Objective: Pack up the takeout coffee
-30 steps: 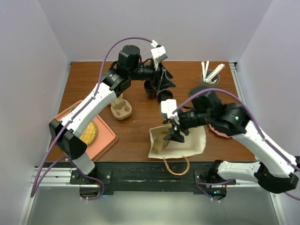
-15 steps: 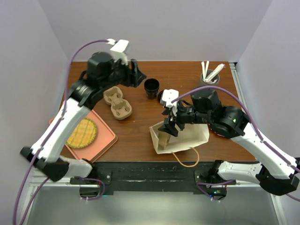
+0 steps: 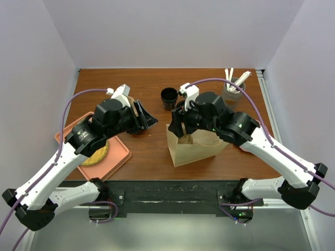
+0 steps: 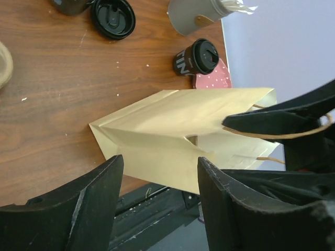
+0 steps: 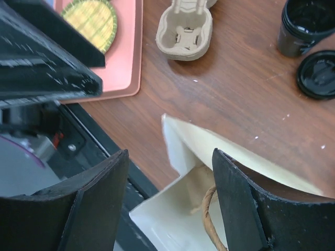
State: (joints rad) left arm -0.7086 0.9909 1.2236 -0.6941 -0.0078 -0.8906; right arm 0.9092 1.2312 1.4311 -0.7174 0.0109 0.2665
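The takeout coffee (image 4: 196, 56), a small black cup with a black sip lid, stands on the table past the bag in the left wrist view; in the top view my right arm hides it. A tan paper bag (image 3: 199, 149) stands upright with its mouth open (image 5: 209, 172). My right gripper (image 3: 177, 125) is open at the bag's top edge (image 5: 170, 154), with the rope handle (image 5: 207, 209) by its right finger. My left gripper (image 3: 149, 121) is open and empty, left of the bag and pointing at it (image 4: 159, 162).
A lidless black cup (image 3: 168, 98) and a loose black lid (image 5: 319, 73) sit behind the bag. A grey holder with stirrers (image 3: 233, 86) stands far right. A pulp cup carrier (image 5: 186, 23) and a pink tray (image 3: 118, 154) with a woven mat (image 5: 94, 18) lie left.
The bag turned a little under my right gripper. My left arm swung back from the far cups and came down beside the bag.
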